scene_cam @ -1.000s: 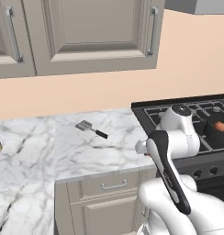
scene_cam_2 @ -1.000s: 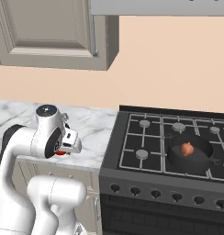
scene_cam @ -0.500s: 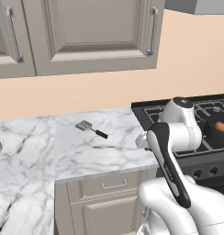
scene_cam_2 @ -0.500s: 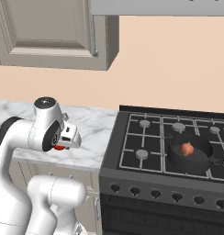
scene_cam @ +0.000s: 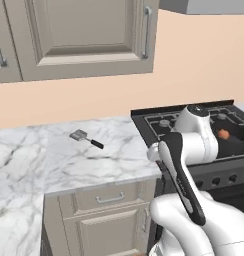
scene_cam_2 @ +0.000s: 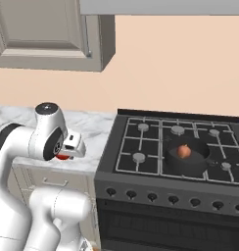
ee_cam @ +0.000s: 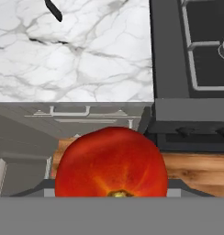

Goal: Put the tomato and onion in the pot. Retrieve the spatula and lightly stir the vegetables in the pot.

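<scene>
I've got the tomato (ee_cam: 111,163) clamped in the fingers, spread wide around it; it sits right up against the hand camera. In the right base view a sliver of red shows under the hand (scene_cam_2: 67,149), which hangs over the front edge of the marble worktop (scene_cam_2: 94,128), just left of the stove (scene_cam_2: 175,152). From the hand I'm looking down at the worktop edge, the cabinet drawers (ee_cam: 63,114) below it, and the stove's front corner. The onion (scene_cam_2: 184,151) is already in the pot (scene_cam_2: 190,159) on a front burner; it also shows in the left base view (scene_cam: 223,134). The spatula (scene_cam: 86,138) lies flat on the worktop, well left of the stove, head pointing away from it.
</scene>
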